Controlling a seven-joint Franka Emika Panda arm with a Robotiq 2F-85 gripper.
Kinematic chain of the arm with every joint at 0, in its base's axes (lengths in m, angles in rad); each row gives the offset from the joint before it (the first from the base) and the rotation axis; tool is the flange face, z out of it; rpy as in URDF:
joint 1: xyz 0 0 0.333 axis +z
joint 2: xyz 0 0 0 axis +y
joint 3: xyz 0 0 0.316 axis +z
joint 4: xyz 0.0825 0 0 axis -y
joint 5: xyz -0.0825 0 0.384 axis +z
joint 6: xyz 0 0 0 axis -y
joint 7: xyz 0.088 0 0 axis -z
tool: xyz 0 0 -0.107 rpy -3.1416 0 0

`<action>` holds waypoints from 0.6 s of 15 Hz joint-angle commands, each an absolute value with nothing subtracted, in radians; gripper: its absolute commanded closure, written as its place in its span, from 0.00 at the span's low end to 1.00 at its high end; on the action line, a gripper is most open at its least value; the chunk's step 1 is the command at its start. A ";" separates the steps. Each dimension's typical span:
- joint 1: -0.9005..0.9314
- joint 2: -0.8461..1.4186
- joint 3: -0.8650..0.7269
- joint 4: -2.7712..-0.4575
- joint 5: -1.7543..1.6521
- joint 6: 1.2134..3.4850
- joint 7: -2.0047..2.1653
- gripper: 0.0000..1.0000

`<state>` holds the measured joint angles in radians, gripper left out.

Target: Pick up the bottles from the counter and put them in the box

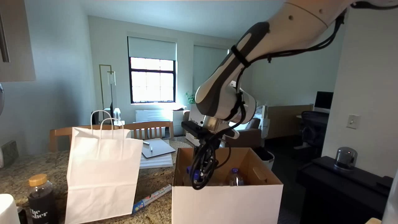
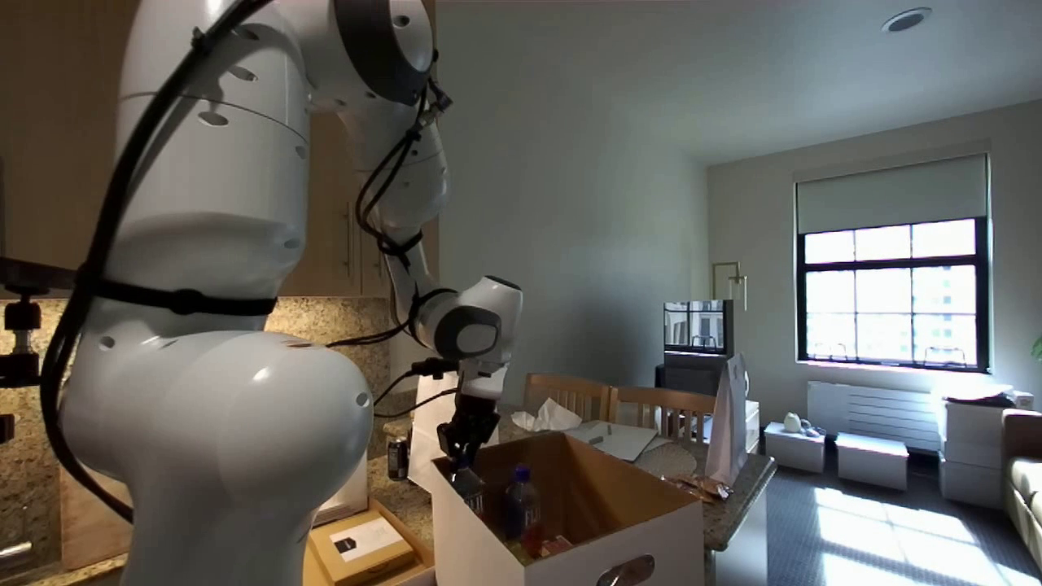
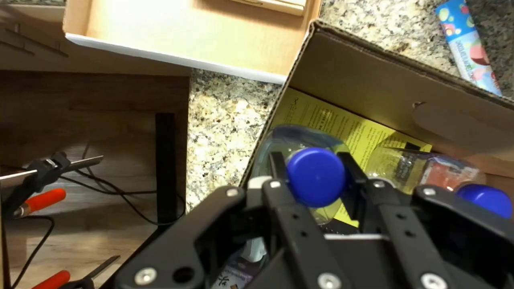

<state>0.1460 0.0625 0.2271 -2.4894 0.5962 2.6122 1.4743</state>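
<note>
The gripper is clamped on the blue cap of a bottle, which is held directly below it, inside the box; the long axis is near upright, cap pointing up. Whether its base is rested on anything cannot be told. A second bottle is stood upright near it, cap up. The brown speckled counter is seen left of the gripper in the wrist view. In an exterior view, a white paper bag is placed to the gripper's left, and the room beyond is lit by a window.
</note>
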 commanded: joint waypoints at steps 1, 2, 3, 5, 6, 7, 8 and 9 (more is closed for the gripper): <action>0.152 0.149 0.214 -2.448 0.719 2.632 1.403 0.90; 0.146 0.165 0.210 -2.445 0.753 2.637 1.383 0.90; 0.143 0.178 0.205 -2.441 0.776 2.639 1.373 0.90; 0.143 0.194 0.192 -2.439 0.812 2.644 1.360 0.90; 0.146 0.195 0.185 -2.440 0.817 2.647 1.362 0.90; 0.149 0.198 0.179 -2.440 0.817 2.649 1.368 0.90; 0.150 0.200 0.175 -2.439 0.820 2.649 1.370 0.90; 0.152 0.202 0.172 -2.439 0.819 2.648 1.374 0.84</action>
<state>0.1450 0.2094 0.1783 -2.4372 0.7811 2.6374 1.3946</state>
